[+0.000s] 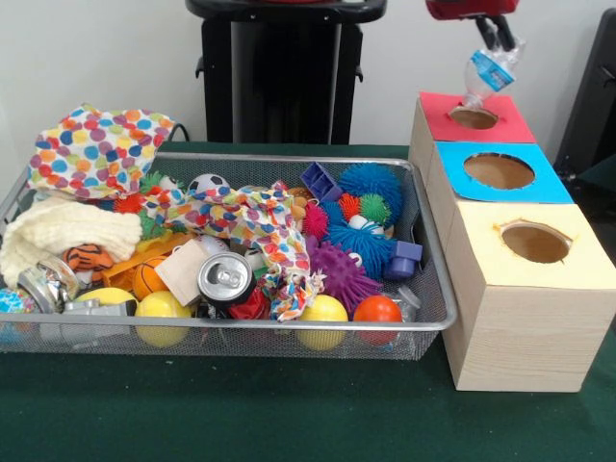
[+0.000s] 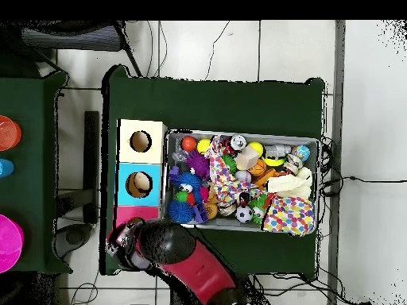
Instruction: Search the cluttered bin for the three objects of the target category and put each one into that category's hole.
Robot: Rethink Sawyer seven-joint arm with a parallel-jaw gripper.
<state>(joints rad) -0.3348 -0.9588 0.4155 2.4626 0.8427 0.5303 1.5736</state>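
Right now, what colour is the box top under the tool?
Red, clearest in the front view; the tool holds a crumpled plastic bottle.

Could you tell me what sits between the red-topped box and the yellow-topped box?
The blue-topped box stands between the red-topped box and the yellow-topped box, touching both. The front view shows this clearly.

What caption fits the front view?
Robot hand holds a crushed plastic bottle above the hole in the red-topped box, beside the cluttered bin.
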